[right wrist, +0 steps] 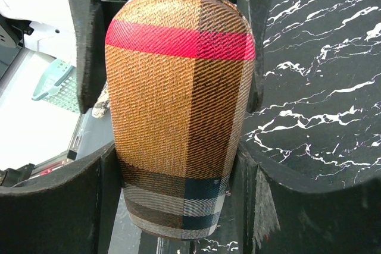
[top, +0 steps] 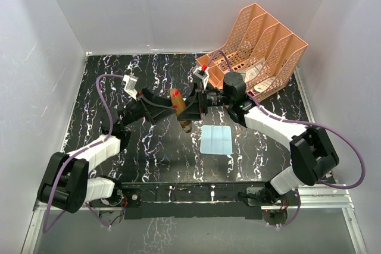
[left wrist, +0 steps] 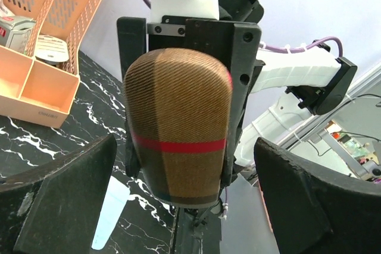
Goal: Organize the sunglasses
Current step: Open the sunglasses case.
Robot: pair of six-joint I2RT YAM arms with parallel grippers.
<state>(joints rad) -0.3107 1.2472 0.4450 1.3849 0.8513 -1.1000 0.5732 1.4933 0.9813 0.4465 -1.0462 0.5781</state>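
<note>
The sunglasses are out of view in every frame. A brown plaid oblong case [top: 178,97] with a red stripe hangs above the middle of the black marble table [top: 149,147], between the two arms. My right gripper [right wrist: 177,168] is shut on the case [right wrist: 178,99], its fingers [right wrist: 53,206] pressed to both long sides. My left gripper [left wrist: 184,147] faces it from the other side and stands wide open. The case's rounded end [left wrist: 178,129] lies between its fingers [left wrist: 65,200] with a gap on each side.
A light blue square cloth [top: 215,140] lies flat on the table just right of the case. An orange file rack [top: 262,57] holding small items stands at the back right. White walls close in the table on three sides.
</note>
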